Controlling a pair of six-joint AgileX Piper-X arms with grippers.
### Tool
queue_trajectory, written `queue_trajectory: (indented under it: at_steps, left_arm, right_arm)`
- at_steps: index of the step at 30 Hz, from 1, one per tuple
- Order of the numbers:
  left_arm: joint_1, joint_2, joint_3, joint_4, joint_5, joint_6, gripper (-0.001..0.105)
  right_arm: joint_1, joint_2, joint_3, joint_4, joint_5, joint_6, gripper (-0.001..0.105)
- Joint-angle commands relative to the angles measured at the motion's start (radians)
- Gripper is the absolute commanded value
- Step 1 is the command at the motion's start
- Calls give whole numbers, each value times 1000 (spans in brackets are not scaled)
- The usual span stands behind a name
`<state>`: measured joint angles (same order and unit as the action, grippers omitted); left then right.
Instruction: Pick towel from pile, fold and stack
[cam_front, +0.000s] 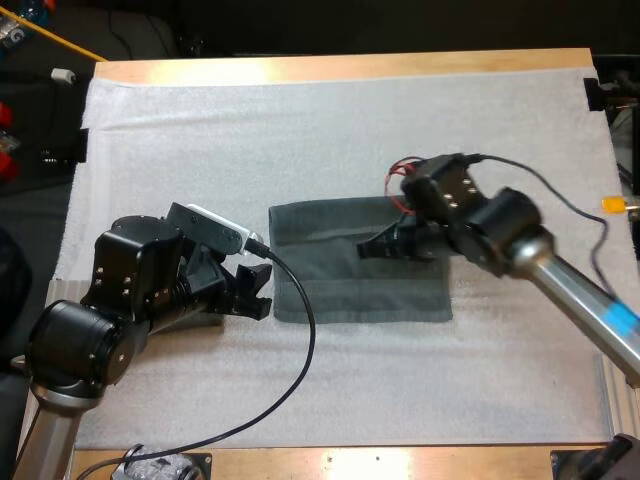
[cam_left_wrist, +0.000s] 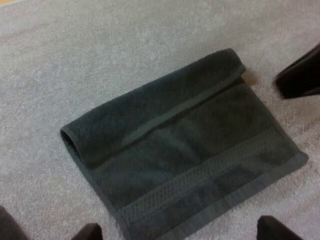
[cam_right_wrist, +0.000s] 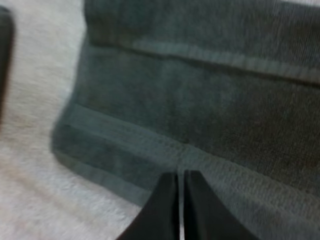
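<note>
**Folded towel at mid-mat, one gripper open beside it, one closed above it**

A dark grey-green terry towel, folded into a flat rectangle, lies at the centre of the white textured mat, which covers the light wooden table. In the high view its long sides run from 9 to 3 o'clock. The left wrist view shows a rolled-over fold along one long edge and a woven band along the opposite one.

The left gripper is raised well above the mat at the towel's 9 o'clock side, just beside the short edge. Its two black fingers stand well apart with nothing between them, so it is open and clear of the cloth.

The right gripper reaches in from 3 o'clock, and its tip is over the towel's middle. In the right wrist view its black fingers are pressed together with only a hairline between them, closed on nothing, well above the towel. From the left wrist view the right gripper shows as a dark wedge near the corner at the end of the rolled-over fold.
</note>
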<state>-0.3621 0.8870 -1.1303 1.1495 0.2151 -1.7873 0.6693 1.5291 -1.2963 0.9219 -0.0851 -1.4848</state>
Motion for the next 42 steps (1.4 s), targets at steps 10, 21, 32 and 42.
queue_trajectory:
  at_steps: [10, 21, 32, 42]
  left_arm:
    - [1, -3, -6, -1, 6, -10, 60]
    - [1, -3, -6, -1, 6, -10, 60]
    - [1, -3, -6, -1, 6, -10, 60]
    - [1, -3, -6, 2, 68, -10, 60]
  right_arm:
    - [-3, 189, -74, -74, 3, -6, 0]
    - [-3, 369, -125, -82, 31, -6, 0]
    - [-3, 460, -131, -141, 119, -6, 0]
    - [-38, 506, -152, -207, 156, 7, 0]
